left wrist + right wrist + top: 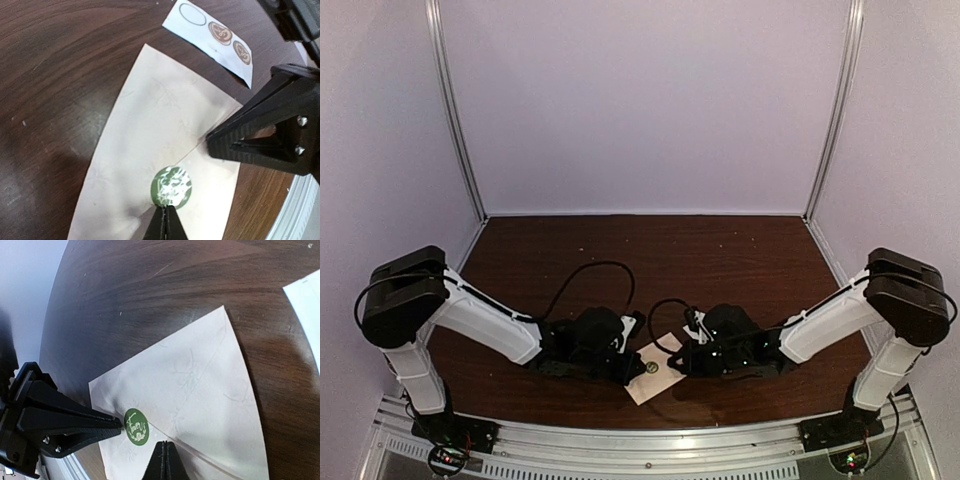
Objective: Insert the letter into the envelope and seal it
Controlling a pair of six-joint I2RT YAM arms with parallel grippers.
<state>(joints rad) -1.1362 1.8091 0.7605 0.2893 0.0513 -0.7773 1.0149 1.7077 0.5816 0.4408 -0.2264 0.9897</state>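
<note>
- Pale lilac walls (640,100) close in a dark wood table (650,250); everything that matters sits at its near edge, between my two arms.
- My left gripper (164,222) is pinched fully shut and holds nothing. Its tip rests on the near rim of the round green sticker (170,187).
- The envelope (150,125) lies flat on the table right under both wrists, skewed to the table edge. Its flap is folded down and the green sticker sits over the flap's point.
- I cannot see the letter anywhere. I judge it is already inside, though the closed flap hides that.
- The relation that counts is that the sticker lies straight ahead of my left tip, touching it. It sits just beside my right tip, towards the left arm.
- My right gripper (163,460) is also shut tight and empty, its tip down on the envelope close to the flap seam.
- Both arms reach the seal about equally, but the left one is actually on it, so any last press falls to the left.
- Off past the envelope's far corner lies the white sticker strip (210,35), apart from the envelope and from both grippers.
</note>
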